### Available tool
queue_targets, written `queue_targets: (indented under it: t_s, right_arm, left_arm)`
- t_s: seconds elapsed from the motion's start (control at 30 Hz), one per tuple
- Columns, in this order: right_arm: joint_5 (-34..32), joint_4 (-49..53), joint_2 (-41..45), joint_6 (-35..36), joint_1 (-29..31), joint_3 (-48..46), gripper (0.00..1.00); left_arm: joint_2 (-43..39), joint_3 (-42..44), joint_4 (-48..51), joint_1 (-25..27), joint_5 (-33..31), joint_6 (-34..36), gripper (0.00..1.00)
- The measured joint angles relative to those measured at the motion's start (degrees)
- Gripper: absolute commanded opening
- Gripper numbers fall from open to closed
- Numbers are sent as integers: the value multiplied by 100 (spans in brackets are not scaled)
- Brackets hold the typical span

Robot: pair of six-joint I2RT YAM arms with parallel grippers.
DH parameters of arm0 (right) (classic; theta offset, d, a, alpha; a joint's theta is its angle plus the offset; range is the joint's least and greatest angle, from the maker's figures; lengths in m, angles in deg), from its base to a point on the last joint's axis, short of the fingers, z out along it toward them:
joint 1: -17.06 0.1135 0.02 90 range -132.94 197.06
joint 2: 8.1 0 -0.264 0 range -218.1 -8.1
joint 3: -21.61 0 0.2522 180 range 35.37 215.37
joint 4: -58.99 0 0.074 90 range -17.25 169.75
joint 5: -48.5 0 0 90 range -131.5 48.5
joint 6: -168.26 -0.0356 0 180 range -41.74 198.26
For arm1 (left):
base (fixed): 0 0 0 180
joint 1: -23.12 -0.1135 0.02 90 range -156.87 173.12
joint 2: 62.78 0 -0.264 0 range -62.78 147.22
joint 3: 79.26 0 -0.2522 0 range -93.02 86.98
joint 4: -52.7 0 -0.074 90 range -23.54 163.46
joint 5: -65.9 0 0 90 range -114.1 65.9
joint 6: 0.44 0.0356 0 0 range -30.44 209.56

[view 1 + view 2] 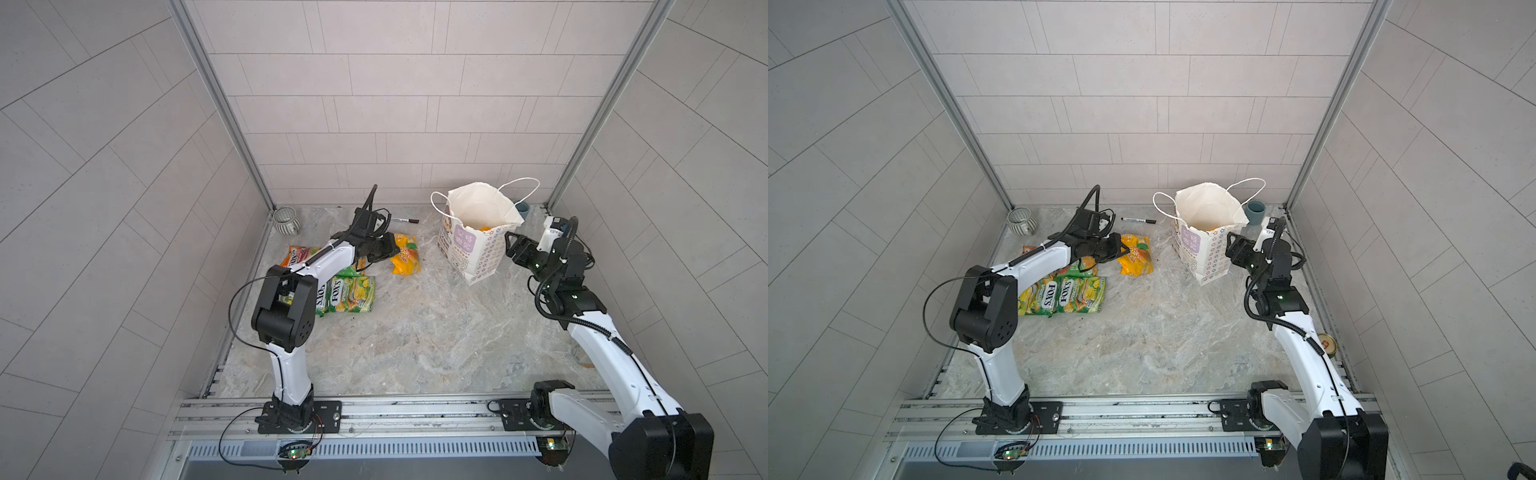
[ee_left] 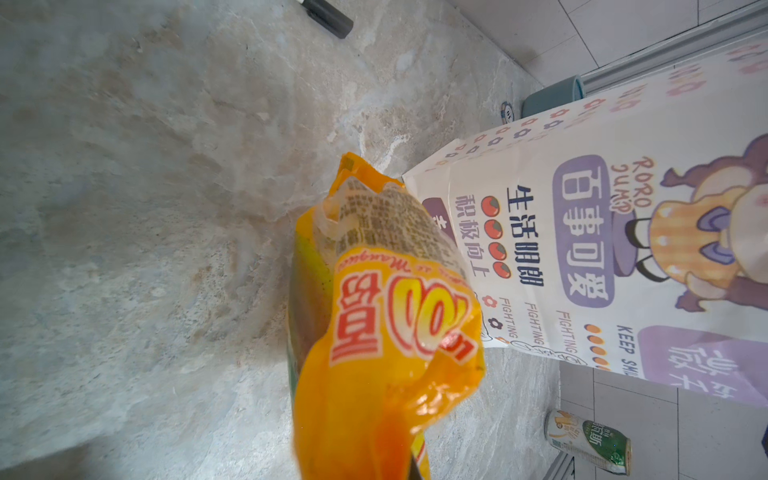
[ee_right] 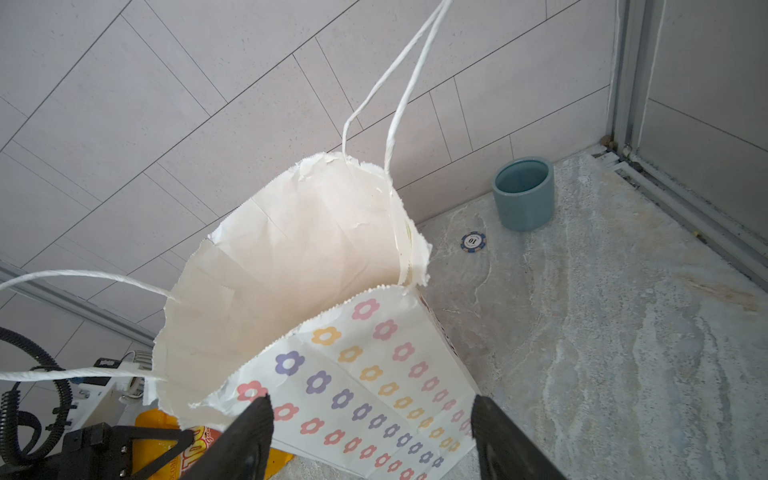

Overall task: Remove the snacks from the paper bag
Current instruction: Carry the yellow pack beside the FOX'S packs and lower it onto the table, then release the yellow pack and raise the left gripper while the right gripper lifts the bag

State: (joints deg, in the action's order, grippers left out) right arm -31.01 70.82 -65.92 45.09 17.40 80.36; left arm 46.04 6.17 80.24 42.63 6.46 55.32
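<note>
The white paper bag (image 1: 478, 255) (image 1: 1204, 255) stands upright and open at the back right, its cartoon face in the left wrist view (image 2: 582, 249). Something orange (image 1: 484, 227) shows inside it. My left gripper (image 1: 384, 249) (image 1: 1115, 249) is shut on the near end of a yellow-orange snack packet (image 1: 406, 259) (image 2: 374, 332), which rests on the table left of the bag; the packet hides the jaws. Three green packets (image 1: 353, 295) (image 1: 1038, 297) and an orange-and-magenta one (image 1: 297, 255) lie under that arm. My right gripper (image 3: 372, 411) (image 1: 513, 245) stands open just before the bag's flowered side (image 3: 374, 374).
A black marker pen (image 1: 403, 219) and a ribbed grey bowl (image 1: 286, 220) lie at the back left. A blue-grey cup (image 3: 523, 193) and a poker chip (image 3: 473, 242) sit behind the bag. A can (image 2: 588, 440) lies by the right wall.
</note>
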Motion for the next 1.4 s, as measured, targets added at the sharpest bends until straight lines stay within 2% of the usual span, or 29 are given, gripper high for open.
queue_targets:
  t_s: [0.07, 0.1, 0.27, 0.4, 0.47, 0.63, 0.77, 0.83, 1.1, 1.3, 1.4]
  right_arm:
    - [-4, -2, -24, 17, 0, 0, 76]
    - [-4, -7, -46, 17, 0, 0, 76]
    - [2, 0, -212, 15, 0, 0, 75]
    - [4, -7, -251, 15, 0, 0, 75]
    - [4, -7, -254, 15, 0, 0, 75]
    - [2, -9, -254, 15, 0, 0, 75]
    - [2, -24, -269, 15, 0, 0, 75]
    - [2, -42, -291, 15, 0, 0, 75]
    - [2, -42, -374, 15, 0, 0, 75]
    - [7, -44, -400, 15, 0, 0, 75]
    - [68, -24, -448, 17, 0, 17, 75]
  left_arm:
    - [146, -247, 164, -103, 31, 205, 15]
    - [247, -422, 317, -173, 33, 354, 23]
    - [870, -1438, 1246, -468, -26, 1056, 39]
    - [1290, -2087, 1956, -647, -146, 1589, 39]
    - [1432, -2275, 2229, -719, -243, 1786, 32]
    - [1711, -2625, 2776, -793, -538, 2144, 36]
    - [1926, -2946, 3123, -802, -669, 2448, 36]
    - [2055, -3121, 3246, -802, -667, 2601, 30]
    - [2444, -3493, 3633, -798, -662, 3025, 29]
    - [2503, -3550, 3788, -772, -688, 3185, 35]
    - [2527, -3698, 3832, -734, -719, 3220, 42]
